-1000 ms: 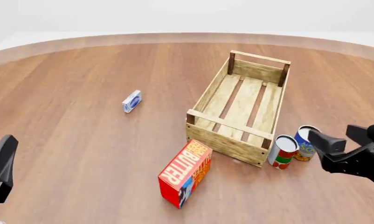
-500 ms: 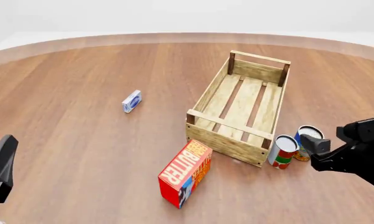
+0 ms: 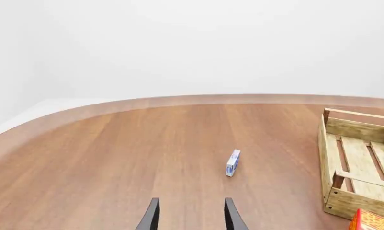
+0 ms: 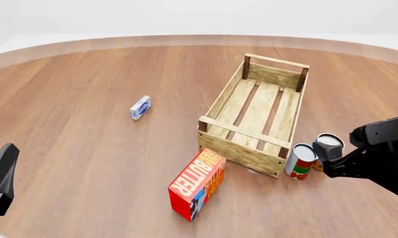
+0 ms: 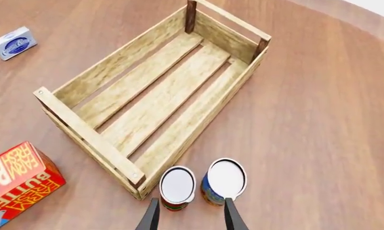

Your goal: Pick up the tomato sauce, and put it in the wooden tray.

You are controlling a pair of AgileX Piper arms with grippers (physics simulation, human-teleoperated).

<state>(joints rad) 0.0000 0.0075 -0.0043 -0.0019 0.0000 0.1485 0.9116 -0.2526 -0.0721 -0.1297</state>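
Observation:
The tomato sauce [image 4: 300, 161] [image 5: 178, 188] is a small can with a silver top and a red and green label. It stands upright just outside the near right corner of the wooden tray [image 4: 224, 94] [image 5: 115, 60] [image 3: 358, 129]. My right gripper [image 4: 325, 154] [image 5: 190, 214] is open and hovers above and just right of the can. Its fingers straddle the gap between this can and the blue can [image 4: 330, 141] [image 5: 224, 181] beside it. My left gripper [image 4: 0, 178] [image 3: 190, 218] stays open and holds nothing at the near left, far from the cans.
A red butter box [image 4: 197, 183] [image 5: 16, 179] [image 3: 373, 221] lies near the tray's front left corner. A small blue-white box [image 4: 140, 107] [image 5: 13, 43] [image 3: 233, 163] sits on the table left of the tray.
My right gripper has moved left and forward, now partly covering the blue can beside the tomato sauce. The left arm and all objects have stayed put.

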